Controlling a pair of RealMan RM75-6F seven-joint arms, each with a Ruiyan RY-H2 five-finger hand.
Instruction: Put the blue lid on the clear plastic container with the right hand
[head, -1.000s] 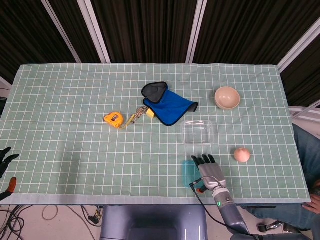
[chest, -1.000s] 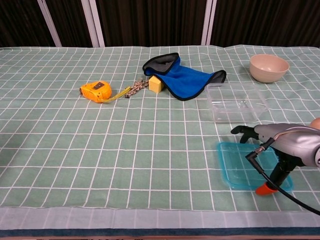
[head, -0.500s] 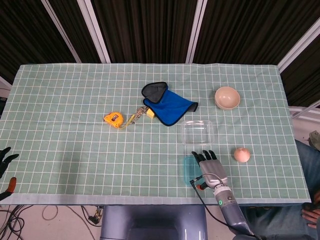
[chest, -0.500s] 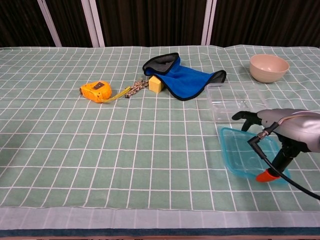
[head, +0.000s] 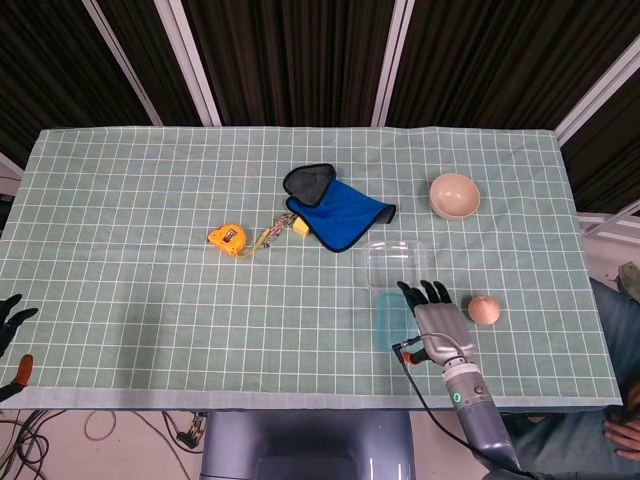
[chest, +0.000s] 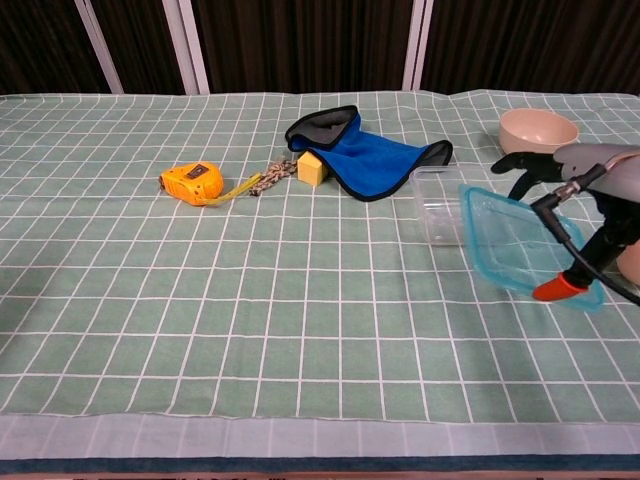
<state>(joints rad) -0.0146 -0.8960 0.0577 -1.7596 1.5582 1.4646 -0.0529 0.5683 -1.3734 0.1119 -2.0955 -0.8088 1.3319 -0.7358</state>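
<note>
My right hand (head: 438, 320) (chest: 590, 200) holds the translucent blue lid (chest: 510, 240) (head: 392, 319) lifted off the table and tilted, its near edge pinched by the orange-tipped thumb. The lid hangs just in front of the clear plastic container (head: 396, 262) (chest: 438, 205), partly overlapping it in the chest view. The container sits empty on the green checked cloth. My left hand (head: 12, 318) shows only as dark fingers at the far left edge of the head view, holding nothing.
A beige bowl (head: 454, 194) stands behind the container. A peach-coloured ball (head: 484, 309) lies right of my right hand. A blue cloth (head: 335, 213), a yellow block (chest: 313, 168) and an orange tape measure (head: 228, 239) lie to the left.
The right hand has lifted the blue lid off the table and carried it up and toward the container, tilting it.
</note>
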